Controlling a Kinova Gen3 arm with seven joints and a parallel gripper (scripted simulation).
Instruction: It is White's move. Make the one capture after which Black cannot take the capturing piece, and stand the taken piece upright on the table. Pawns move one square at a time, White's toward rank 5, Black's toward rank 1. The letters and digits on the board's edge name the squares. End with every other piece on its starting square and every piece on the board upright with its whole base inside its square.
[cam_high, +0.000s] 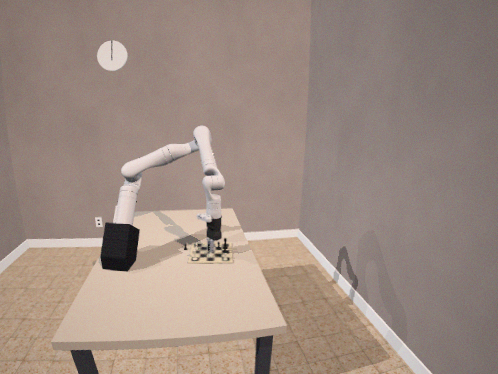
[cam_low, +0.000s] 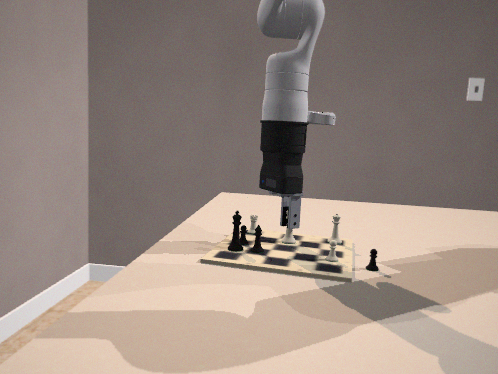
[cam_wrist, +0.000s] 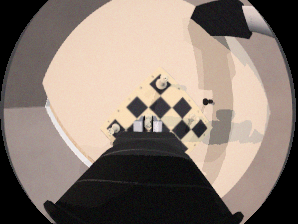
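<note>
A small chessboard (cam_low: 280, 255) lies on the table. My gripper (cam_low: 290, 220) hangs straight down over the board's far middle and is shut on a white piece (cam_low: 288, 235), whose base stands on or just above a square. Three black pieces (cam_low: 245, 235) stand at the board's left end, with a white piece (cam_low: 253, 221) behind them. A tall white piece (cam_low: 336, 228) and a white pawn (cam_low: 332, 251) stand at the right end. A black pawn (cam_low: 372, 260) stands upright on the table just off the board's right edge. In the wrist view the board (cam_wrist: 160, 116) shows past the gripper body.
The arm's black base block (cam_high: 120, 246) stands on the table's left side. The table's near edge is far from the board (cam_high: 214, 253). Walls stand behind and to the right.
</note>
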